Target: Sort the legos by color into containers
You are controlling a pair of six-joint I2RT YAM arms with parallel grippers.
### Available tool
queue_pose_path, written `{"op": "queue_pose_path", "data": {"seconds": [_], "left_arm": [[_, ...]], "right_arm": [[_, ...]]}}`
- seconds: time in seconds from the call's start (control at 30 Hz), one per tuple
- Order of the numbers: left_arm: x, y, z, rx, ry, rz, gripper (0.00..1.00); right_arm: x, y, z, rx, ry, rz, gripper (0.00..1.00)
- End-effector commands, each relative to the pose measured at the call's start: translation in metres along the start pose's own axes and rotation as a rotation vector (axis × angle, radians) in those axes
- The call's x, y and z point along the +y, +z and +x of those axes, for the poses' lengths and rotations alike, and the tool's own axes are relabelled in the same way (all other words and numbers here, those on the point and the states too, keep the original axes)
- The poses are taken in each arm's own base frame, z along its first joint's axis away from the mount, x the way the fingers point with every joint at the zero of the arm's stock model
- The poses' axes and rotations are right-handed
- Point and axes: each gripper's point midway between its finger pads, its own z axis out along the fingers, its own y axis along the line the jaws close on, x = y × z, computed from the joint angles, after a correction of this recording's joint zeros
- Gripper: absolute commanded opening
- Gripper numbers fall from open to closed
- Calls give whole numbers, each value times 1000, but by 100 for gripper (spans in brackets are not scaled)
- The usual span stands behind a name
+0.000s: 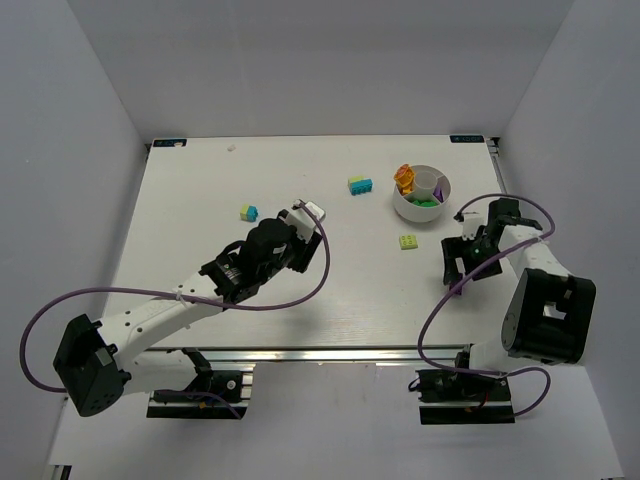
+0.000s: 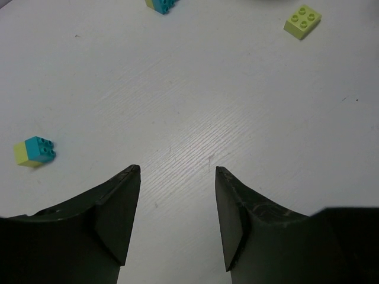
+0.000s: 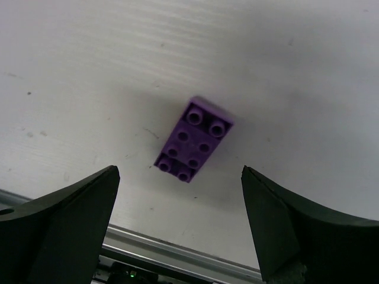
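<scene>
Right gripper [image 3: 180, 173] hangs with jaws wide apart over the purple brick [image 3: 194, 140], lying flat near the edge of the table [image 3: 308, 71] — lined up, I judge, to grab it for the white bowl [image 1: 415, 213]; left gripper [image 2: 177, 170] — also spread — holds nothing

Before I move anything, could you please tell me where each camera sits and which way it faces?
Top external: above and behind, looking down on the white table; left arm, right arm and their bases show.
Left wrist: on the left arm, looking low across the table past the open left hand; both fingers show.
Right wrist: on the right arm, looking down at a purple brick; the open right hand frames it.
Shared: the left wrist's cyan-and-yellow brick and pale green brick also show from the top.
</scene>
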Motion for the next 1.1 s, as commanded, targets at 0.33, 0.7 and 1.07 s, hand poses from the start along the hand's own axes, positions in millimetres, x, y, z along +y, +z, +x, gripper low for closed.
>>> {"op": "queue_pose_path", "data": {"seconds": [0.33,0.7,1.07], "left_arm": [[5,-12,-18,-56,-12,-3,64],[5,-11,-18,-55,-9,-3,64],[5,-9,-14,-44,-6,-11,64]], "right_arm": [[-31,31,-34,-69,172,150,74],[-31,34,-30,-65,166,177,24],[15,-3,-71,-222,-85,-83,75]]}}
